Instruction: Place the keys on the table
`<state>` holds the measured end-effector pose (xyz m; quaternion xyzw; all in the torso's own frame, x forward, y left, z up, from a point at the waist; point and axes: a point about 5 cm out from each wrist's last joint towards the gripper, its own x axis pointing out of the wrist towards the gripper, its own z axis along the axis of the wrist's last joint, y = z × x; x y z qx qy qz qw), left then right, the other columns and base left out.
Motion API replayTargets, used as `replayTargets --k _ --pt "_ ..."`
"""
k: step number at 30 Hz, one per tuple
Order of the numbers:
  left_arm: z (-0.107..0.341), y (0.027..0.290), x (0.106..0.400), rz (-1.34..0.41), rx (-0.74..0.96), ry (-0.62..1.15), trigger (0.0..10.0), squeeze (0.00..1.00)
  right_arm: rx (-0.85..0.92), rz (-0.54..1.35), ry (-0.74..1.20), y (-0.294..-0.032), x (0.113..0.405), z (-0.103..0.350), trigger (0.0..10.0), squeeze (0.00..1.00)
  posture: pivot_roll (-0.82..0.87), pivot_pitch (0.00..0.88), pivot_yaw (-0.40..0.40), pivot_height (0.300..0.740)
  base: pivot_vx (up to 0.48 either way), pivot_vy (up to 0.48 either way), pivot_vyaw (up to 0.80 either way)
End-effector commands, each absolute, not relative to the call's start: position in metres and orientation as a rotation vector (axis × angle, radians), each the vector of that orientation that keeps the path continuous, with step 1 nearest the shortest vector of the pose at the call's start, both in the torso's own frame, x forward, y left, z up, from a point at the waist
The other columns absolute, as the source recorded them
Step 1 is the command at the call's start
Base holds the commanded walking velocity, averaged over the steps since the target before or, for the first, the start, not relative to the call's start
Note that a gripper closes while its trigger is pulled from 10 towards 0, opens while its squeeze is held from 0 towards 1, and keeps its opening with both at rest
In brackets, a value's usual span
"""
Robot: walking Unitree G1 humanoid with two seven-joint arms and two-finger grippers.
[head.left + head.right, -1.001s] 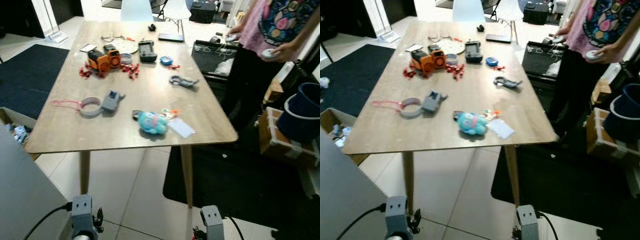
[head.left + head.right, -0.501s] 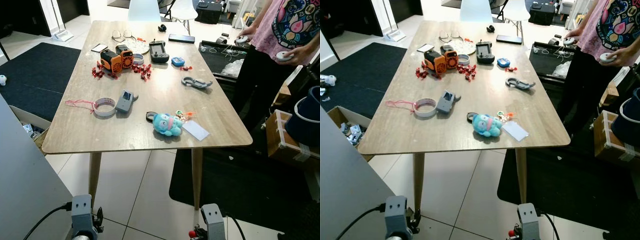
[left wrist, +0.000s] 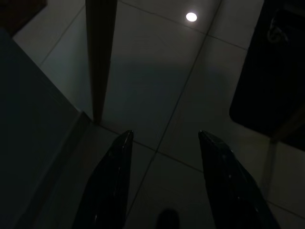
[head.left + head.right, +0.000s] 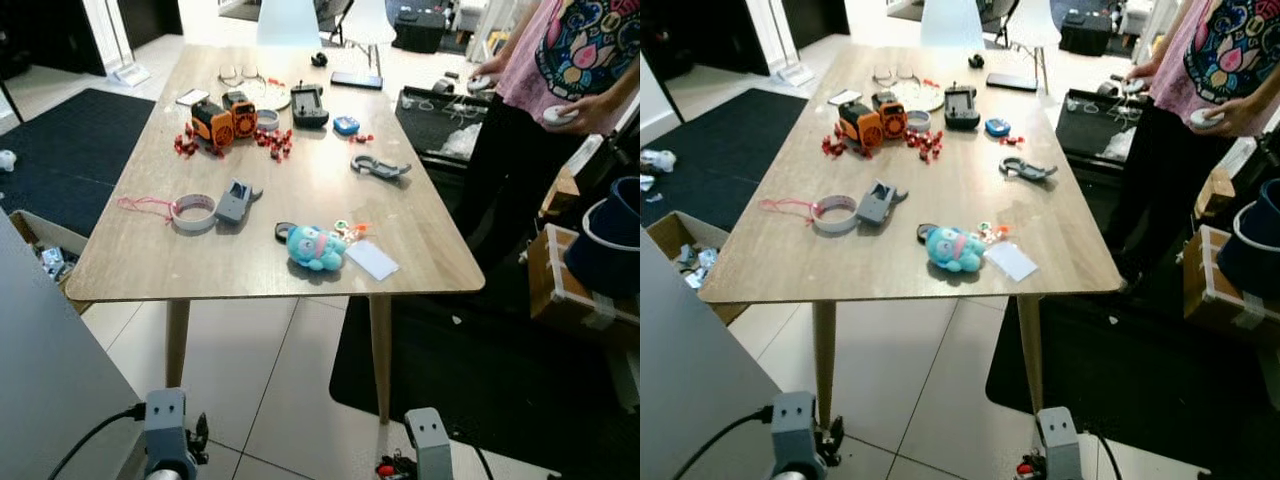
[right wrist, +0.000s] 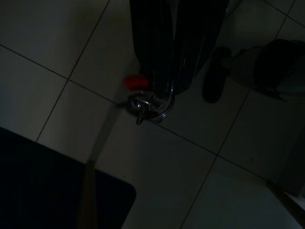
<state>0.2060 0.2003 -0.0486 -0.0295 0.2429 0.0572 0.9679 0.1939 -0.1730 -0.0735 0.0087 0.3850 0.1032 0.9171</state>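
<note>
Pale floor tiles (image 4: 270, 380) lie nearest the robot, and both arms hang low above them. In the left wrist view the left hand (image 3: 164, 183) has its two black fingers spread wide apart with nothing between them, one wooden leg of the worktop standing beyond it. In the right wrist view the right hand (image 5: 167, 62) has its fingers pressed together on the keys (image 5: 150, 102): a silver ring with a red tag dangles from the fingertips, over the tiles and near the edge of a dark rug (image 5: 52, 186). A speck of that red tag also peeps out beside the right wrist at the bottom of the head view (image 4: 385, 469).

Ahead stands the wooden worktop (image 4: 150, 270). Closest to its near edge lie a turquoise plush toy (image 4: 314, 247) and, just beside it, a white card (image 4: 371, 260) whose face shows no legible writing. Further left are a roll of tape (image 4: 194, 212) with a pink cord and a grey gadget (image 4: 233, 201) touching it. Past the middle rests a grey carabiner clip (image 4: 376, 166). Beyond that sit an orange device (image 4: 223, 119), scattered red bits (image 4: 272, 143), a black controller (image 4: 308, 103) and a small blue object (image 4: 346, 125). At the far end lie glasses (image 4: 231, 74) and a dark phone (image 4: 356, 80). No brand or label can be read anywhere.

To the right of the worktop a person (image 4: 545, 90) in a pink patterned top stands holding white controllers.
</note>
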Motion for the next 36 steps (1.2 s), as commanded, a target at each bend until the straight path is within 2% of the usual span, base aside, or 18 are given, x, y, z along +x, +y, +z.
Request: replayTargets --k 1,30,32,35,36 --pt "-0.052 0.2 0.201 0.105 -0.051 0.517 10.0 0.0 0.024 0.203 0.805 -0.173 0.189 -0.076 10.0 0.0 0.06 0.066 -0.022 0.74 0.0 0.0 0.0" --pt "-0.054 0.197 0.2 0.098 -0.051 0.52 10.0 0.0 -0.007 0.184 0.791 -0.181 0.188 -0.075 10.0 0.0 0.06 0.054 -0.033 0.74 0.0 0.0 0.0" --pt "-0.054 0.197 0.199 0.102 -0.051 0.52 10.0 0.0 0.006 0.066 0.745 -0.198 0.194 -0.069 10.0 0.0 0.06 0.055 -0.035 0.74 0.0 0.0 0.0" --pt "-0.054 0.197 0.199 0.105 -0.051 0.52 10.0 0.0 0.009 -0.005 0.722 -0.209 0.197 -0.066 10.0 0.0 0.06 0.056 -0.036 0.74 0.0 0.0 0.0" --pt "-0.054 0.198 0.199 0.109 -0.05 0.52 10.0 0.0 0.012 -0.094 0.69 -0.226 0.2 -0.06 10.0 0.0 0.06 0.06 -0.036 0.74 0.0 0.0 0.0"
